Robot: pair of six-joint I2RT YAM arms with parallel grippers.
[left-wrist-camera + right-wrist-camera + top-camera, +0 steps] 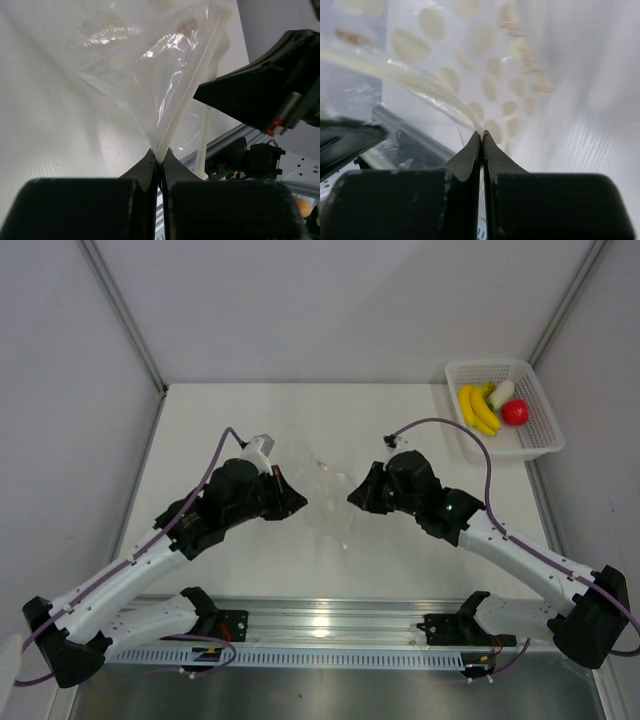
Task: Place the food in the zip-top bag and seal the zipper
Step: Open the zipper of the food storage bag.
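The clear zip-top bag [326, 492] hangs between my two grippers over the middle of the table. My left gripper [301, 503] is shut on the bag's left end, pinching the whitish zipper strip [186, 95]. My right gripper [352, 497] is shut on the bag's right end, where the strip [427, 90] runs into the fingertips. The bag [485, 45] shows pale oval marks. The food lies in the white mesh basket [540, 445] at the back right: a yellow banana bunch [478, 408], a round red fruit [515, 412] and a white radish [501, 393].
The basket stands at the table's back right corner. A grey wall and metal posts border the back and sides. An aluminium rail [320, 625] with the arm bases runs along the near edge.
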